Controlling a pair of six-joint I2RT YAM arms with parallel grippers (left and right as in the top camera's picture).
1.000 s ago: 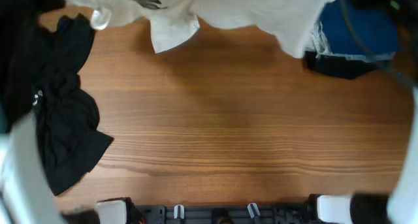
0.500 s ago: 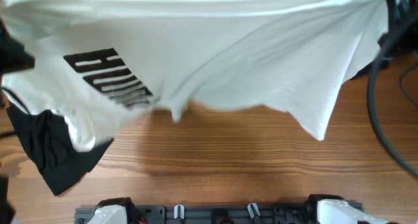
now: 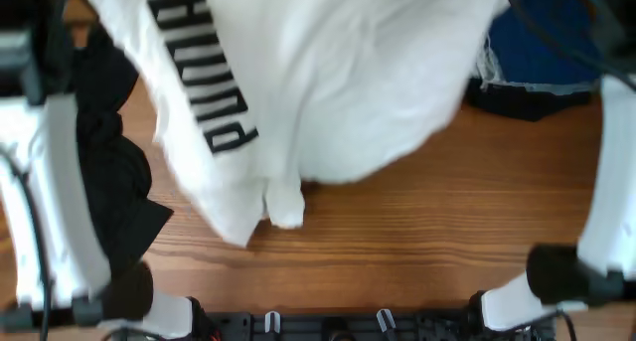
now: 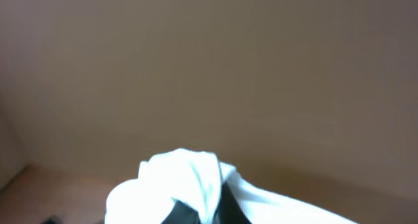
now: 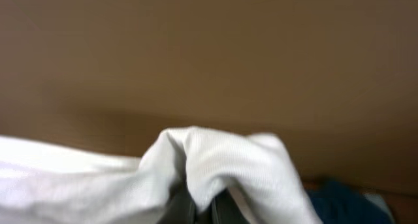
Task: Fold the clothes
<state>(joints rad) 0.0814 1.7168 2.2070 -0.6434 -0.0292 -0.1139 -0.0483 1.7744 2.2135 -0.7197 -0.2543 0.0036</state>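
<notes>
The clothes in hand are a large white T-shirt point(image 3: 328, 83) with a dark print point(image 3: 204, 73), hanging in the air over the far half of the table. Its lower hem and a sleeve dangle towards the middle. In the left wrist view my left gripper point(image 4: 208, 214) is shut on a bunched white fold of the T-shirt point(image 4: 186, 181). My right gripper point(image 5: 208, 214) is shut on another fold of the T-shirt point(image 5: 222, 165). Neither gripper shows in the overhead view; only the white arm links at both sides do.
A black garment point(image 3: 114, 182) lies crumpled at the table's left side. A blue garment point(image 3: 542, 53) lies on a dark one point(image 3: 517, 102) at the far right. Bare wooden table point(image 3: 417, 232) shows in front of the shirt. My left arm point(image 3: 60, 182) and right arm point(image 3: 606, 202) flank the scene.
The T-shirt has been swept up from the far edge and spread, then swung so its print runs lengthwise. Both arms have come into the sides of the overhead view.
</notes>
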